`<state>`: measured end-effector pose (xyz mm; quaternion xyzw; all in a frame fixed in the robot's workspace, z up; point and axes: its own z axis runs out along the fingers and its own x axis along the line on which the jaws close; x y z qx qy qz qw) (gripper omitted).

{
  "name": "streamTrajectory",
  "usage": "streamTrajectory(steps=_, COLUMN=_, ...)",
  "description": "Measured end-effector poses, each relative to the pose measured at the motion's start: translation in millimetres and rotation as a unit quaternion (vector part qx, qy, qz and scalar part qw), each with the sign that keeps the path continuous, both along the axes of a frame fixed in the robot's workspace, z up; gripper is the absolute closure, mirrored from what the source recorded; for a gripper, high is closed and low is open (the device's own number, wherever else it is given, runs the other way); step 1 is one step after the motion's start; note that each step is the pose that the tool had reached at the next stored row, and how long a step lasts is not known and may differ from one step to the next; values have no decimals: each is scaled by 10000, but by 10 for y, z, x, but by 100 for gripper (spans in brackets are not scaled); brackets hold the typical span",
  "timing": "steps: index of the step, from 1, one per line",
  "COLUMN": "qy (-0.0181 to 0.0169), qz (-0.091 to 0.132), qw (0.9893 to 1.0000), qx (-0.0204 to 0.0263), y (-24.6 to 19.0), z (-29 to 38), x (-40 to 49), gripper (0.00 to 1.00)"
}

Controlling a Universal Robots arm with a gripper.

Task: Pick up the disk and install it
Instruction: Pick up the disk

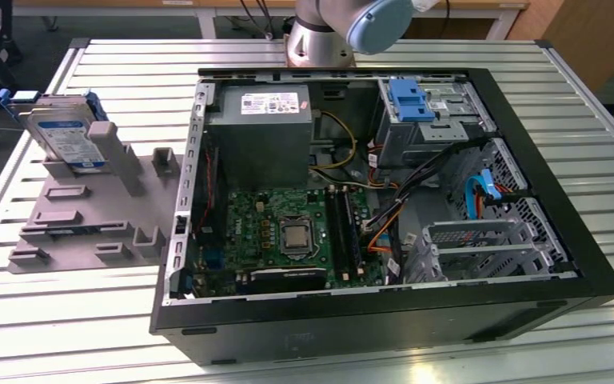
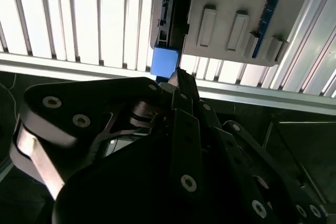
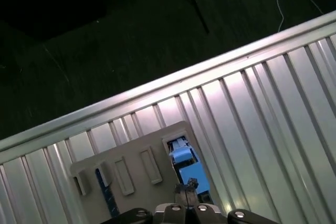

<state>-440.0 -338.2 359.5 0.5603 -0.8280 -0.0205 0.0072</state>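
Pick-up not started, nothing installed.
Flat rectangular silver metal disk (image 1: 60,132) with blue plastic rail stands upright in grey plastic rack (image 1: 73,220) at the exterior view's left, just beside open black computer case (image 1: 595,276). The gripper (image 2: 177,75) sits over the rack, fingers pressed together, holding nothing.

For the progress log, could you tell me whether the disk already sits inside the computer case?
No, the disk stands on the grey fixture outside the computer case.

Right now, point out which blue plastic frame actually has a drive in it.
The one on the grey fixture at the exterior view's left, outside the case: the disk, silver with a printed label. The blue bracket inside the case is bare.
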Motion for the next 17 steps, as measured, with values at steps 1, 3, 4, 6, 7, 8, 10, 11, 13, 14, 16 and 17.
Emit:
streamTrajectory(steps=1, qy=-1, qz=80, qw=10000, qx=0, y=0, z=0, x=0, gripper=89)
streamTrajectory(steps=3, qy=-3, qz=243, qw=9997, qx=0, y=0, z=-1, x=0, gripper=89)
streamTrajectory(steps=4, qy=-5, qz=323, qw=9995, qx=0, y=0, z=-1, x=0, gripper=89)
streamTrajectory(steps=6, qy=-8, qz=481, qw=9988, qx=0, y=0, z=-2, x=0, gripper=89)
streamTrajectory(steps=7, qy=-10, qz=554, qw=9985, qx=0, y=0, z=-2, x=0, gripper=89)
streamTrajectory(steps=8, qy=-13, qz=618, qw=9981, qx=-1, y=0, z=-2, x=0, gripper=89)
streamTrajectory(steps=10, qy=-26, qz=720, qw=9974, qx=-1, y=2, z=-4, x=0, gripper=89)
streamTrajectory(steps=11, qy=-43, qz=744, qw=9972, qx=-2, y=6, z=-6, x=0, gripper=89)
streamTrajectory(steps=13, qy=-79, qz=765, qw=9970, qx=-4, y=14, z=-11, x=0, gripper=89)
streamTrajectory(steps=14, qy=-85, qz=800, qw=9968, qx=-5, y=17, z=-14, x=0, gripper=89)
streamTrajectory(steps=16, qy=-85, qz=967, qw=9953, qx=-4, y=16, z=-17, x=1, gripper=89)
streamTrajectory(steps=17, qy=-85, qz=1056, qw=9944, qx=-3, y=17, z=-19, x=1, gripper=89)
